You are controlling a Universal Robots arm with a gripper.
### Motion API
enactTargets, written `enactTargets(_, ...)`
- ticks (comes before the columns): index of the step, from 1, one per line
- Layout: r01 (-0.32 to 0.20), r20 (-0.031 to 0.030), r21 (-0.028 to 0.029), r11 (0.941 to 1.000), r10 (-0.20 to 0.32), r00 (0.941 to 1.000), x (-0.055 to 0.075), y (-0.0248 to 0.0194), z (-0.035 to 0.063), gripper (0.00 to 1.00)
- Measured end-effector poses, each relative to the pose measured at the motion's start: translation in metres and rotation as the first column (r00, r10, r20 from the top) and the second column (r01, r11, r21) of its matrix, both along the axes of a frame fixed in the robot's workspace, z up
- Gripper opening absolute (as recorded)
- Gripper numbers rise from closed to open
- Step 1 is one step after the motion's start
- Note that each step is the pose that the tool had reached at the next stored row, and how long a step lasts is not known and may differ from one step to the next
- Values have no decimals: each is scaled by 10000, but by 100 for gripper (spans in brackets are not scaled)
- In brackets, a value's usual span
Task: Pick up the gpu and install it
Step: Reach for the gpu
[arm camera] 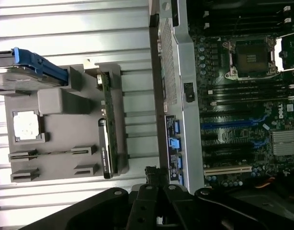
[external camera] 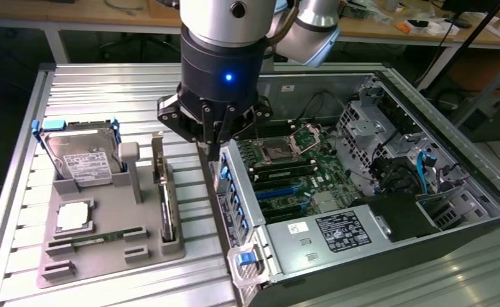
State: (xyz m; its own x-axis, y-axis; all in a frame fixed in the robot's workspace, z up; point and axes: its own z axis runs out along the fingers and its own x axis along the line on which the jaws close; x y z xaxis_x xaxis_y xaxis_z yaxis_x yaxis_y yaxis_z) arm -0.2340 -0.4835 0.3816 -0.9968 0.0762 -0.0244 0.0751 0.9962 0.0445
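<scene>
The gripper (external camera: 215, 152) hangs with its fingers pressed together and nothing in them, over the strip of table between the gray holder (external camera: 105, 258) and the open computer case (external camera: 275, 263). The exterior view gives the gpu (external camera: 166, 198) from the side, standing on edge in the holder's slot, while the wrist view looks down on its thin top edge. Its long axis runs parallel to the case wall, with the taller silvery end away from the exterior camera. It stands near the gripper, on the exterior view's left, untouched.

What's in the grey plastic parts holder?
Silver hard drive, square silver chip, narrow green RAM stick, and the green gpu card on edge; its lower edge is hidden by the holder.
</scene>
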Motion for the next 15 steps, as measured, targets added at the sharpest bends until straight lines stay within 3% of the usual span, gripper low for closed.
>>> enactTargets(10,2,2,1,10000,-2,10000,-85,-148,-3,11)
enactTargets(15,0,5,1,10000,0,10000,-231,-155,-5,11)
